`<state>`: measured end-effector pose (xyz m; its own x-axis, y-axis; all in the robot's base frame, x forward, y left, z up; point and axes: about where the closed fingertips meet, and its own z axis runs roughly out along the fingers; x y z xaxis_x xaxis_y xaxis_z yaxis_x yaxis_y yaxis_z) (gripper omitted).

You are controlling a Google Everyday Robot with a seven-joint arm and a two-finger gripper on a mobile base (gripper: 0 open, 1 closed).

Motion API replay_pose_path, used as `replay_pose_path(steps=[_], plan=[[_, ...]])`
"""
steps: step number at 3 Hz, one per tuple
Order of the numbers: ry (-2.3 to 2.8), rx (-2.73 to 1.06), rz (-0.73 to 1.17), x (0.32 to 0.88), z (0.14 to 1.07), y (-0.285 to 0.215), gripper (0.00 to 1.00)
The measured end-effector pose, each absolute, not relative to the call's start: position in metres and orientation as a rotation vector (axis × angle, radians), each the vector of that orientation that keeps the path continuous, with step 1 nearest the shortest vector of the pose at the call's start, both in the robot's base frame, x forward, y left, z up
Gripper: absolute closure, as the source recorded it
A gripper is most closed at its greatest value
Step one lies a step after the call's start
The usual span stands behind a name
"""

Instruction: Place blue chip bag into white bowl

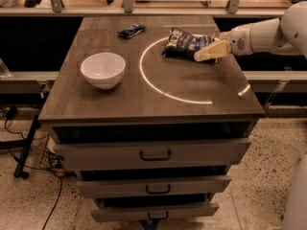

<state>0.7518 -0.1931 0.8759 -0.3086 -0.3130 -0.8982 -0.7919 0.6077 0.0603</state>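
The blue chip bag (184, 43), dark navy with white markings, lies on the wooden cabinet top at the back right. My gripper (204, 55) reaches in from the right on a white arm, its tan fingers at the bag's right front edge, touching or nearly touching it. The white bowl (102, 70) stands upright and empty on the left part of the top, well apart from the bag and gripper.
A small flat dark blue wrapper (131, 30) lies at the back centre. A bright arc of light (158, 85) curves across the cabinet top (144, 104). Three drawers (154, 153) stand slightly open below. A railing runs behind the cabinet.
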Motion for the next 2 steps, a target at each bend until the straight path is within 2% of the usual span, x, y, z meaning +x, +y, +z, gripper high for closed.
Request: replay_pose_path(steps=[2], plan=[[1.86, -0.867, 0.564, 0.78, 0.865, -0.196, 0.0]])
